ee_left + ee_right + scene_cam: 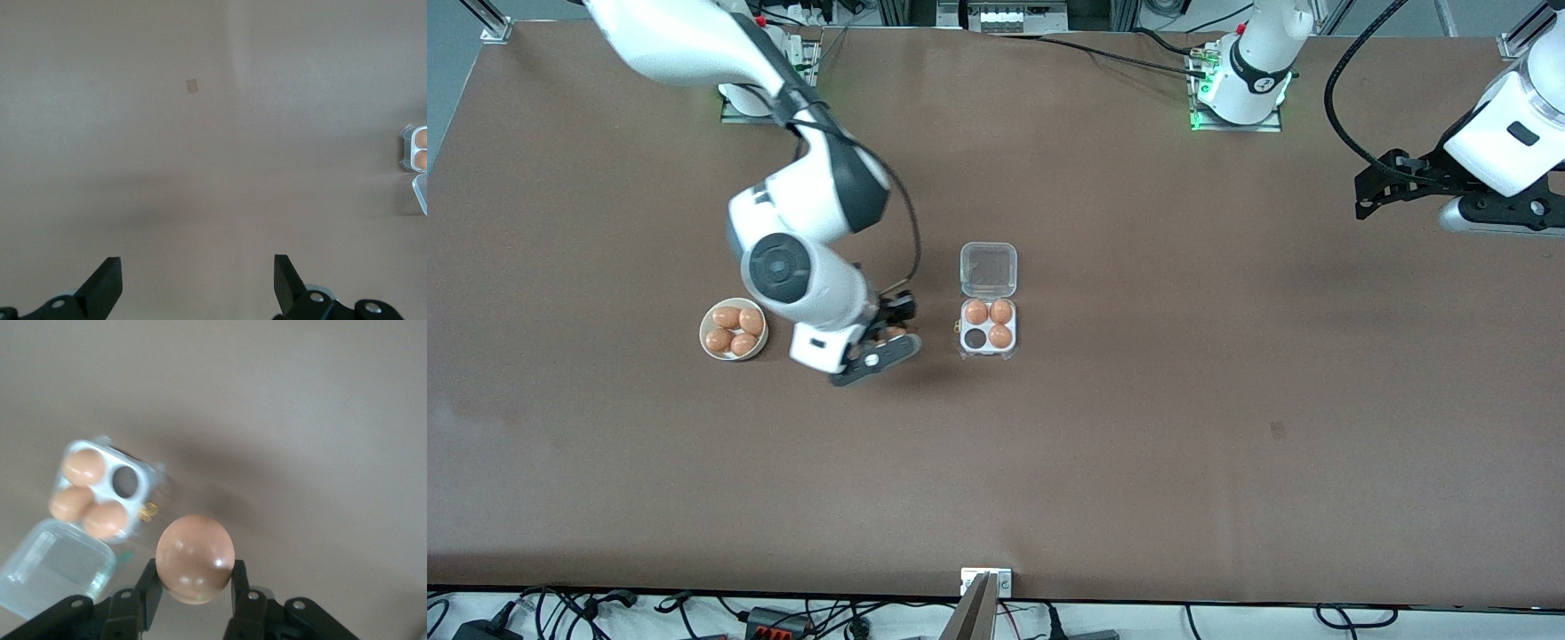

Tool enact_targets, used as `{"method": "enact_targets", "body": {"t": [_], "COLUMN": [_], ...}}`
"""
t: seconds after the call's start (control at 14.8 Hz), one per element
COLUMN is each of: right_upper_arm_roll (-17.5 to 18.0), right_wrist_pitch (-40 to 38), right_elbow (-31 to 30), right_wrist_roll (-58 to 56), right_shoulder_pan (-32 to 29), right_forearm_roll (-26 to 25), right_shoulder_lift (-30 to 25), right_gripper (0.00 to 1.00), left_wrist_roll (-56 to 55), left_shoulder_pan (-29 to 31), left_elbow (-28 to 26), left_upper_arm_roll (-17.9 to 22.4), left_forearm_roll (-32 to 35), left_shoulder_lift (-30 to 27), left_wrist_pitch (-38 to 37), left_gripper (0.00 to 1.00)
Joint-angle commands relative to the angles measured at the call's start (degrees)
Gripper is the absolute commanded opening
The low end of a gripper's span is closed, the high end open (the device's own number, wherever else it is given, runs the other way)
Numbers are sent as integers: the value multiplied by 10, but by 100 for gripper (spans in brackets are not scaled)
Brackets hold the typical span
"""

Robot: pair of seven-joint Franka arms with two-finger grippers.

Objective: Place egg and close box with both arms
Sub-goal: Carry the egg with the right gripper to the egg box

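Egg (195, 559) gripped between the two black fingers (150, 587) of the right tool (889, 336), which hangs over the brown table (1138, 427) between a round white bowl (733, 330) and the box (989, 324). The right wrist view shows the light orange-brown shell pinched on both sides, its glossy top catching the light, with bare table beneath it.

The box sits near the middle of the table with its clear hinged lid (988, 268) thrown fully open and lying flat on the side farther from the front camera. Three of its four cells hold eggs (989, 311); the fourth, an empty cell (975, 339) on the side nearer the front camera and toward the right arm's end, shows dark. A small yellowish tab (149, 511) sticks out from the box edge beside that empty cell.

The bowl, toward the right arm's end of the table and well apart from the box, holds four more eggs (735, 330) of the same colour.

The left tool (193, 283) waits with its fingers spread wide apart and nothing between them, raised over bare table at the left arm's end, far from the box. In the left wrist view, a corner of the box and two of its eggs appear at the frame's edge, and a small pale patch (192, 85) marks the table surface.
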Motion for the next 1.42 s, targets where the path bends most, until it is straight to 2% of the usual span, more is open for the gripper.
{"method": "enact_targets", "body": {"t": [0.0,0.13,0.4,1.35], "right_upper_arm_roll": [-4,-4,-4,-4], "right_wrist_pitch": [49,63,98,142], "right_elbow": [14,14,10,10], "right_wrist_roll": [56,96,102,108], "right_shoulder_pan": [41,60,70,74], "right_forearm_roll": [0,-2,-4,-1], "right_shoulder_lift": [29,44,72,107], "right_gripper": [2,2,2,4], "left_wrist_roll": [8,8,8,8], "left_shoulder_pan": [4,4,4,5], "left_elbow": [18,18,19,19], "left_upper_arm_roll": [-1,-1,-1,-1], "left_forearm_roll": [-8,-8,-8,-8], "left_shoulder_lift": [8,8,8,8], "left_wrist_pitch": [-12,-12,-12,-12], "left_gripper": [100,100,100,100]}}
